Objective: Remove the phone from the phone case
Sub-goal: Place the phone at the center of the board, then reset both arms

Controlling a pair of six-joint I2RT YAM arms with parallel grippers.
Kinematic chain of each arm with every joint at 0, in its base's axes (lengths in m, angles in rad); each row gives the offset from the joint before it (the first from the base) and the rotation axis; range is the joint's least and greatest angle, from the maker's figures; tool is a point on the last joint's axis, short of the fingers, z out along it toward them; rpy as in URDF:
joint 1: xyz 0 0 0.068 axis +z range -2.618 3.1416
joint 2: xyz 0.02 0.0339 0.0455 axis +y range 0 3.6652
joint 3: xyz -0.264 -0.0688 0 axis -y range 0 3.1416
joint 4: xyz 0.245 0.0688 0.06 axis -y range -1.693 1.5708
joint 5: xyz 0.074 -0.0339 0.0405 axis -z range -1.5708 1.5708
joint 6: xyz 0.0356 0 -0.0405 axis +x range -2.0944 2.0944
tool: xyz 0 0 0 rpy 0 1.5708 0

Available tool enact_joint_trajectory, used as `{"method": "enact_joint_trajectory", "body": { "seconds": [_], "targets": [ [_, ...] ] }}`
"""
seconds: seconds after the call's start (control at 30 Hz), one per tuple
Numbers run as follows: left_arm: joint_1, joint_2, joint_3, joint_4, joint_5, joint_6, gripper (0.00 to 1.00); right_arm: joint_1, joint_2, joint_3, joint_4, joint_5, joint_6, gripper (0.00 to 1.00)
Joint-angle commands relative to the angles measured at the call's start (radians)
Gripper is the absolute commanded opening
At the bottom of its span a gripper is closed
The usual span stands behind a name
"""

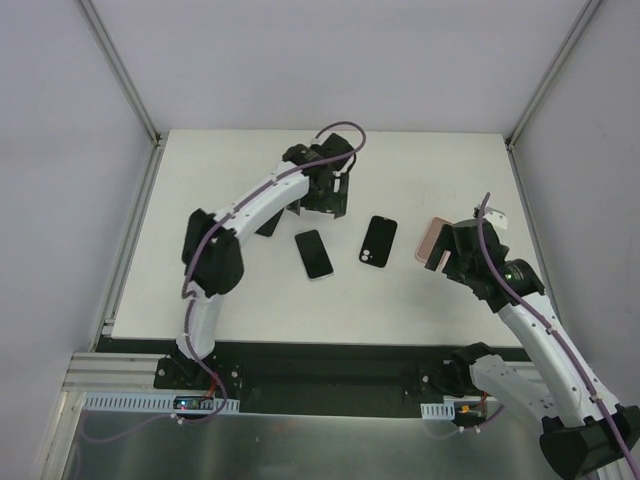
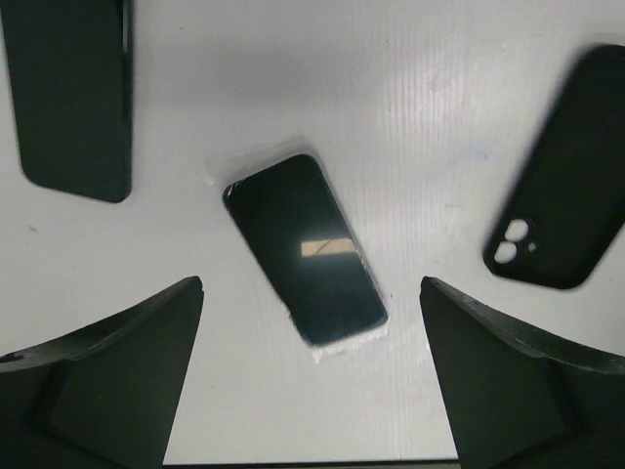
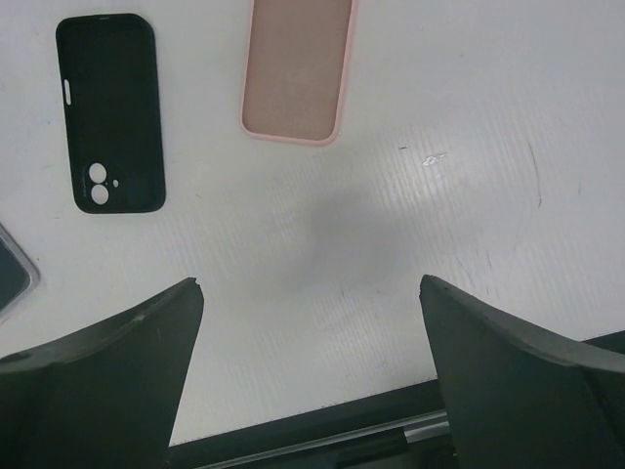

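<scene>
A phone with a dark screen sits face up in a clear case [image 2: 305, 249] on the white table; it also shows in the top view [image 1: 313, 254]. My left gripper [image 1: 328, 198] hangs open and empty above the table behind the phone, and its fingertips [image 2: 186, 293] are well above it. My right gripper [image 1: 448, 252] is open and empty at the right, above bare table in front of a pink case [image 1: 430, 238].
A black empty case with camera holes [image 1: 378, 241] lies right of the phone and also shows in both wrist views [image 2: 562, 210] [image 3: 109, 112]. The pink case [image 3: 298, 68] lies flat. Another dark case [image 2: 73, 93] lies left, under my left arm [image 1: 270, 222]. The table's front edge [image 3: 322, 420] is near my right gripper.
</scene>
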State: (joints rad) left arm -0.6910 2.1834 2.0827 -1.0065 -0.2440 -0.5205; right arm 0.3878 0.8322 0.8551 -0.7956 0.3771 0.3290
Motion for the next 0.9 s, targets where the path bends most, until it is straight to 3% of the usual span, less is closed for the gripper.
{"method": "enact_joint_trajectory", "body": {
  "seconds": [0.0, 0.23, 0.4, 0.57, 0.87],
  "targets": [
    [0.022, -0.347, -0.195, 0.092, -0.008, 0.066, 0.92, 0.0, 0.008, 0.076, -0.062, 0.078, -0.031, 0.96],
    [0.1, -0.746, -0.723, 0.247, 0.02, 0.116, 0.92, -0.001, -0.008, 0.065, -0.07, 0.1, -0.038, 0.96],
    [0.206, -1.025, -0.985, 0.279, 0.094, 0.131, 0.92, -0.001, -0.004, 0.064, -0.07, 0.118, -0.054, 0.96],
    [0.24, -1.194, -1.058, 0.278, 0.101, 0.151, 0.93, -0.001, -0.007, 0.081, -0.065, 0.129, -0.07, 0.96],
    [0.242, -1.223, -1.067, 0.278, 0.104, 0.14, 0.95, -0.003, 0.002, 0.068, -0.07, 0.144, -0.071, 0.96]
  ]
}}
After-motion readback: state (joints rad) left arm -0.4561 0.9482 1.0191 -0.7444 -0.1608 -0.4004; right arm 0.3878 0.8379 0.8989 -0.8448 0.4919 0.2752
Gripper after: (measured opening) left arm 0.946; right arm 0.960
